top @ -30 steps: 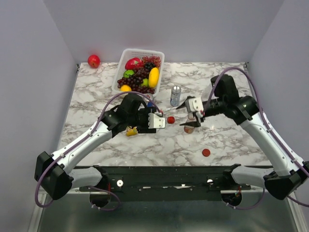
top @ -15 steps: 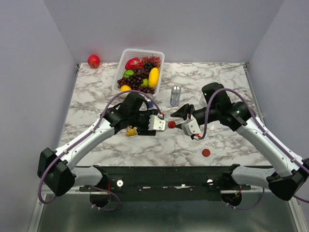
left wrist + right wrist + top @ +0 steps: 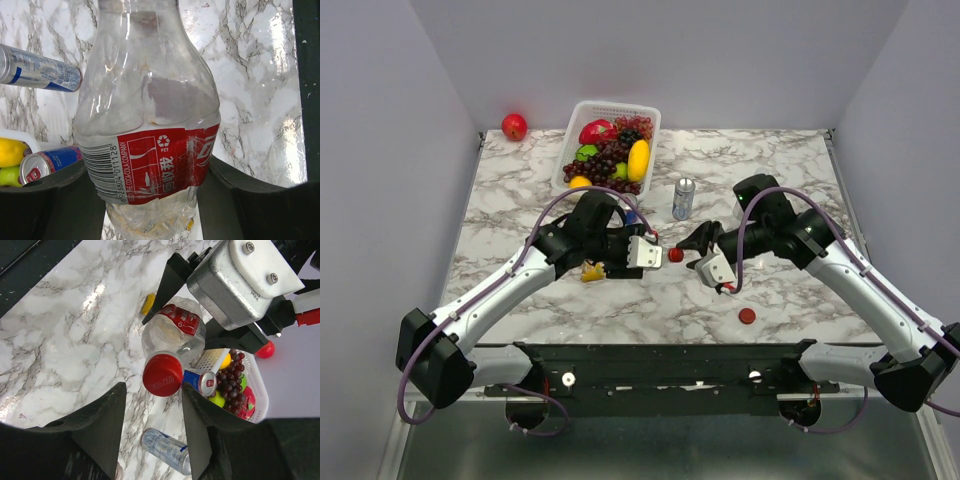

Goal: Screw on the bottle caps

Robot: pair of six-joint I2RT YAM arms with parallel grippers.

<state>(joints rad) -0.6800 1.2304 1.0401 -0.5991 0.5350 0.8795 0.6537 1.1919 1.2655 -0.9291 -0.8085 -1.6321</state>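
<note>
Tabletop (image 3: 520, 180): right end effector (image 3: 690, 250) nearer cap (image 3: 675, 255)

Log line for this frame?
left gripper: shut on red-label bottle | right gripper: open, straddling red cap at bottle mouth | loose red cap: on table

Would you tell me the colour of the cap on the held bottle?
Red; the right wrist view shows the cap on the bottle best.

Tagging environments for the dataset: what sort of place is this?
Probably a lab robot test cell: plain grey walls box in a white marble-patterned tabletop, a black mounting rail runs along its near edge, and a white plastic basket of fruit looks staged.
</note>
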